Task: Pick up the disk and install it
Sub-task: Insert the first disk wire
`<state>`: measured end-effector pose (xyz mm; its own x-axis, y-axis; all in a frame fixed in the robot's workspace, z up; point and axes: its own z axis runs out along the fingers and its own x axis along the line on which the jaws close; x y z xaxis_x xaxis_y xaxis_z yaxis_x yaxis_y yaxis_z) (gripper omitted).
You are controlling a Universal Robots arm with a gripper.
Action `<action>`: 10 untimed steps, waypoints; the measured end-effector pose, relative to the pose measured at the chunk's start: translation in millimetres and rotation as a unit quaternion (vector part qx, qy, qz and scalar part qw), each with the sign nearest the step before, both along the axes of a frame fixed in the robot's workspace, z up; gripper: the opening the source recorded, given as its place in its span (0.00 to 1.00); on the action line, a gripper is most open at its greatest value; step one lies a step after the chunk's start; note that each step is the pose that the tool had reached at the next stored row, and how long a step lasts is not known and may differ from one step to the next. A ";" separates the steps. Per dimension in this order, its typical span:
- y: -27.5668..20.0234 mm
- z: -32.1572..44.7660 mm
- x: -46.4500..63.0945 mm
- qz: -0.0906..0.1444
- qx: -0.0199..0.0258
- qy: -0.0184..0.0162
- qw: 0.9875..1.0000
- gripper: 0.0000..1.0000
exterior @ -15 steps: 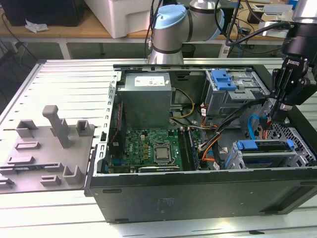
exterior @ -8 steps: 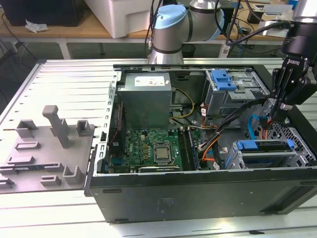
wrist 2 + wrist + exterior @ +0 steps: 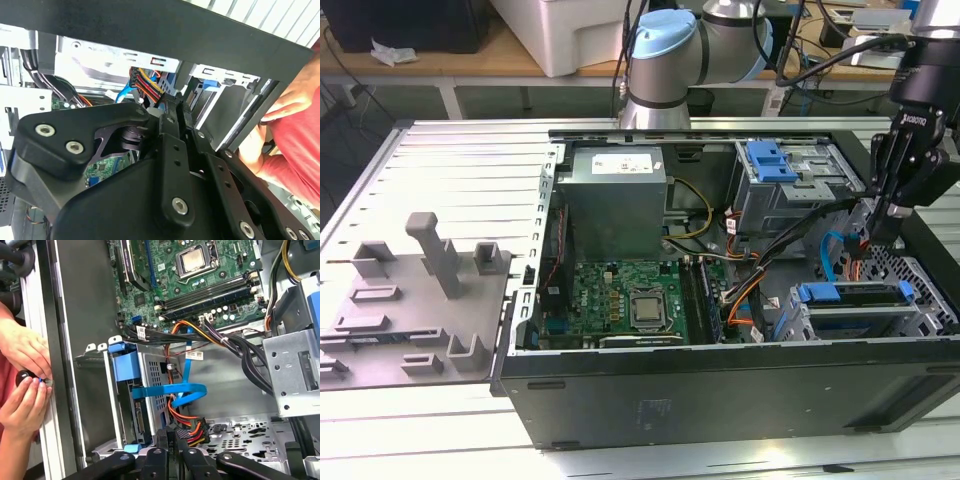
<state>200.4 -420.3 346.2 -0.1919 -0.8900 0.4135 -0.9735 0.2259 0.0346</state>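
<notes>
The disk (image 3: 860, 296), silver in a blue carrier (image 3: 124, 366), stands on edge inside the metal drive cage (image 3: 920, 318) at the corner of the open computer case, on the exterior view's right. In the first wrist view the disk (image 3: 138, 415) shows edge-on between the cage walls. My gripper (image 3: 877, 236) hangs well above the case floor beside that cage, close to the orange and red cable plugs (image 3: 189, 428). Its black fingers (image 3: 163, 441) most likely hold something between them and are nearly closed, as the second wrist view also shows for the gripper (image 3: 175, 111).
A person's hands (image 3: 22, 367) are just beyond the case's outer edge (image 3: 55, 365) beside the cage, with a red sleeve (image 3: 300, 145). The motherboard (image 3: 620, 295), power supply (image 3: 615, 205), cable bundles (image 3: 235, 340) and a second cage with a blue latch (image 3: 770, 160) stand nearby. A grey fixture plate (image 3: 410, 310) lies at the exterior view's left.
</notes>
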 end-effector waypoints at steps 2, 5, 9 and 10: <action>0.8 2.8 -5.6 0.000 -0.005 0.000 1.000 0.18; 1.9 5.2 -13.2 0.000 -0.011 0.000 1.000 0.18; -2.4 5.5 -18.8 0.002 -0.009 0.000 1.000 0.18; -3.9 5.8 -19.5 0.005 -0.006 0.000 1.000 0.18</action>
